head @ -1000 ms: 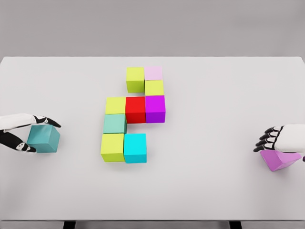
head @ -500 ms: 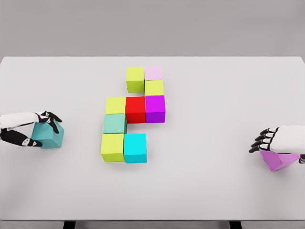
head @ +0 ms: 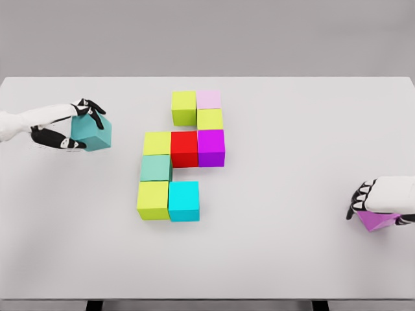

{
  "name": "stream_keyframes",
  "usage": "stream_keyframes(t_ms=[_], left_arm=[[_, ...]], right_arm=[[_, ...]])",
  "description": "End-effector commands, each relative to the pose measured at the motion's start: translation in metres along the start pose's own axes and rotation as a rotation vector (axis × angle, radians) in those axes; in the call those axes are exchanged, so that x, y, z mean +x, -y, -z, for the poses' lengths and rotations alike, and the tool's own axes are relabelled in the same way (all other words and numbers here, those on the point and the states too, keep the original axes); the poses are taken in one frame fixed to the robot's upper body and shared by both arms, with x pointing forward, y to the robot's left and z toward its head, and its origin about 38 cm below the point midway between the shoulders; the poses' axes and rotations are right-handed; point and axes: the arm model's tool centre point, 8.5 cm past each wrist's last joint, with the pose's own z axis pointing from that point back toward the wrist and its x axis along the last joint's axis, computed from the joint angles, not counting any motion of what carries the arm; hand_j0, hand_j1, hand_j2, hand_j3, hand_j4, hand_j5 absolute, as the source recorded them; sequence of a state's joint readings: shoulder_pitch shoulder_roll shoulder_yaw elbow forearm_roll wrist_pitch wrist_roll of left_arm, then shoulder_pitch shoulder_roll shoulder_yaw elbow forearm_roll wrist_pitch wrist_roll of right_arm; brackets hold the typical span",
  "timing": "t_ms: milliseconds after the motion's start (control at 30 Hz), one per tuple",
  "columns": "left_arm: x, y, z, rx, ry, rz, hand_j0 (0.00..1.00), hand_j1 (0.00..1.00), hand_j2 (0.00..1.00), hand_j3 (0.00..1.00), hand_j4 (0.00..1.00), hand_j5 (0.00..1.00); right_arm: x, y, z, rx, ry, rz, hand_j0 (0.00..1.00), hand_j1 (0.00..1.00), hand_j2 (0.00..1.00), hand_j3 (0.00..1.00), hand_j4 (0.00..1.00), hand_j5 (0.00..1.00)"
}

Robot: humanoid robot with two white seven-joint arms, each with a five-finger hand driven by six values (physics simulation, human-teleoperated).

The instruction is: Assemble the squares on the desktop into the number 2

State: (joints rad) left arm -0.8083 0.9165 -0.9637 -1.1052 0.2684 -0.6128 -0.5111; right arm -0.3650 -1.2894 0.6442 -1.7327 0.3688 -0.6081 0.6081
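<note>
Squares (head: 185,148): nine already form most of a 2 at table (head: 292,129) centre. Left hand (head: 61,126) fingers hold teal cube (head: 91,133), upper left; right hand (head: 382,197) fingers clasp magenta cube (head: 376,220), lower right. Both unplaced.

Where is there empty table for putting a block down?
Bare table lies between the cyan cube and the right robot hand, and along the near edge. It is crowded around the red cube mid-table.

teal cube (head: 93,134), magenta cube (head: 376,220), white table (head: 292,259)
</note>
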Motion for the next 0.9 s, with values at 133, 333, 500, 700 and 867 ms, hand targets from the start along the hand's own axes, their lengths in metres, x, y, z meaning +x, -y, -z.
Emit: stream_keyframes(t_ms=[133,333,500,700,867], left_arm=[[-0.003,-0.016,0.065,0.029,-0.013,0.007,0.35,0.35,0.35,0.35,0.35,0.35],[0.010,-0.039,0.105,0.029,-0.043,0.047,0.35,0.35,0.35,0.35,0.35,0.35],[0.019,-0.053,0.122,0.042,-0.073,0.036,0.35,0.35,0.35,0.35,0.35,0.35],[0.034,-0.051,0.148,0.025,-0.072,0.035,0.35,0.35,0.35,0.35,0.35,0.35],[0.038,-0.048,0.156,0.018,-0.075,0.028,0.36,0.36,0.36,0.36,0.36,0.36]], right_arm=[[0.000,0.001,0.000,0.002,-0.001,-0.004,0.56,0.56,0.56,0.56,0.56,0.56],[-0.004,0.008,-0.002,-0.045,0.004,0.027,0.55,0.55,0.55,0.55,0.55,0.55],[-0.009,0.016,-0.006,-0.078,-0.010,0.025,0.54,0.54,0.54,0.54,0.54,0.54],[-0.010,0.029,-0.009,-0.143,0.000,0.042,0.55,0.55,0.55,0.55,0.55,0.55],[-0.007,0.037,-0.003,-0.174,0.020,0.036,0.55,0.55,0.55,0.55,0.55,0.55]])
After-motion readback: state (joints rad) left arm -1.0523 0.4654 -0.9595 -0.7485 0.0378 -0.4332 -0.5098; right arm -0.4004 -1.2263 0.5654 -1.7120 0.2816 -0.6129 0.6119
